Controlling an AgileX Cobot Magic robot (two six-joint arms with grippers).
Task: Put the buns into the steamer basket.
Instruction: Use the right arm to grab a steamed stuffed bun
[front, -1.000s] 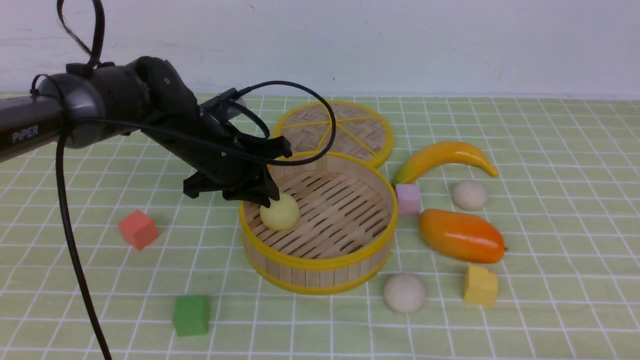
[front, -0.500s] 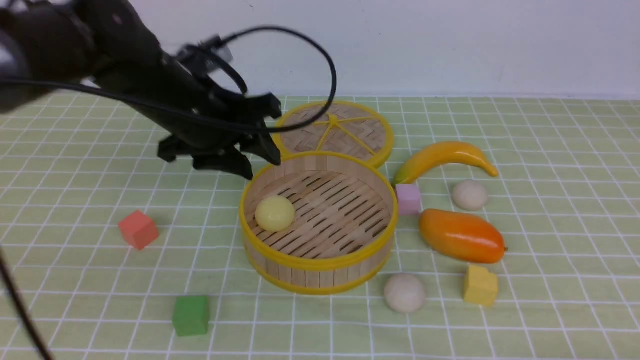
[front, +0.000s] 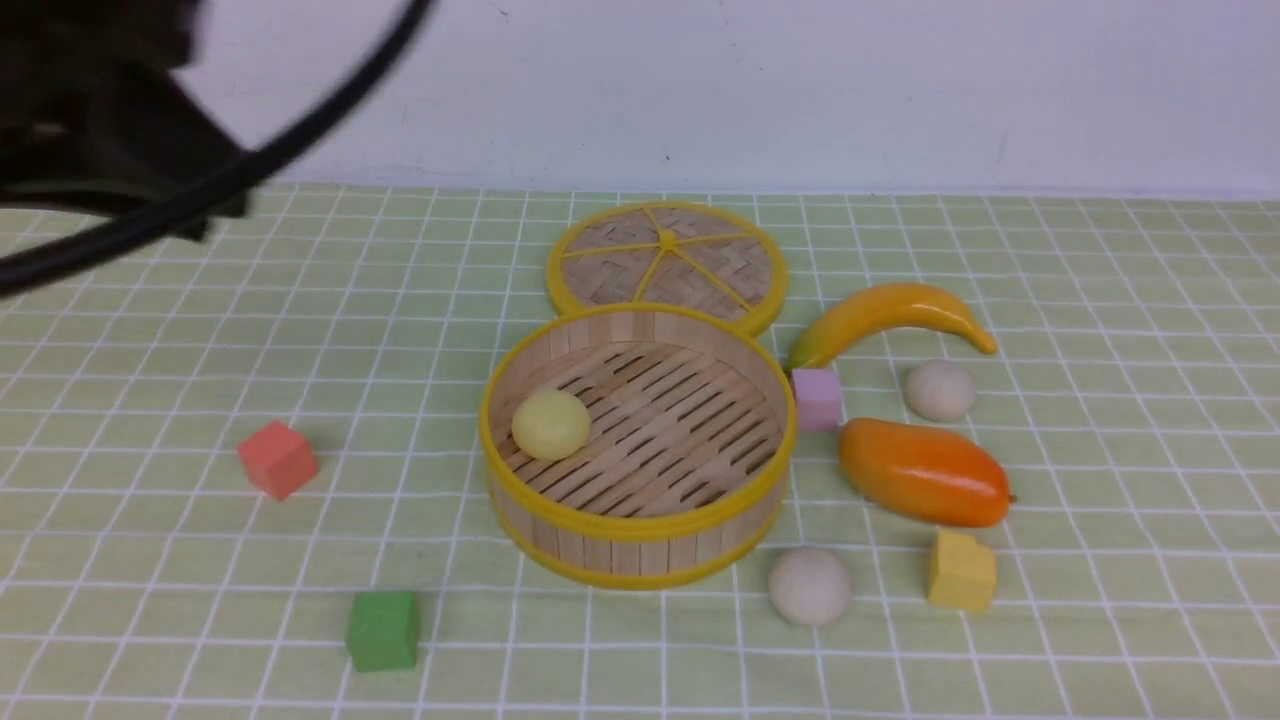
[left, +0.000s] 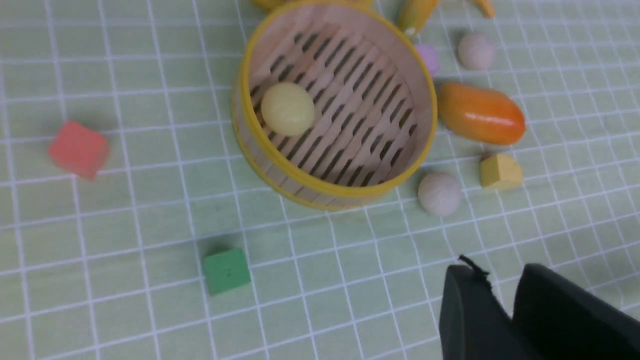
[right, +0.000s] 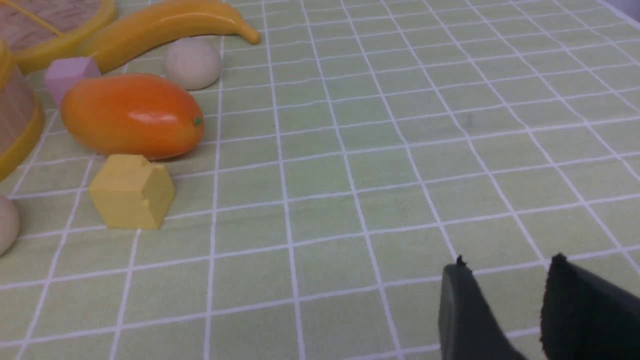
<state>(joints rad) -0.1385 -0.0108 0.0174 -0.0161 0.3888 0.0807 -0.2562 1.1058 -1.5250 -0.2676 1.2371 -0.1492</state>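
My left jaws are only narrowly apart, a thin slit of checked cloth showing between them, and they hold and touch nothing. They hang high over the counter. My left arm is a dark blur at the far left edge of the front view. My right jaws stand a little wider apart, also empty, low over bare cloth well to the right of everything else.

The steamer basket sits upright in the middle of the counter: a slatted wooden wall, yellow rims and a slatted floor. Its woven lid lies flat just behind it. To the basket's right lie the orange mango and, behind that, the yellow banana.

Of the 3 buns, 1 is in the basket: the pale yellow bun rests on the floor slats close to the left wall. The other 2 are off-white and out on the cloth. The nearer bun sits just beside the basket's front right wall, and the farther bun lies between the banana and the mango.

The pink cube sits against the basket's right rim. The yellow cube is in front of the mango, and the red cube is well off to the left.
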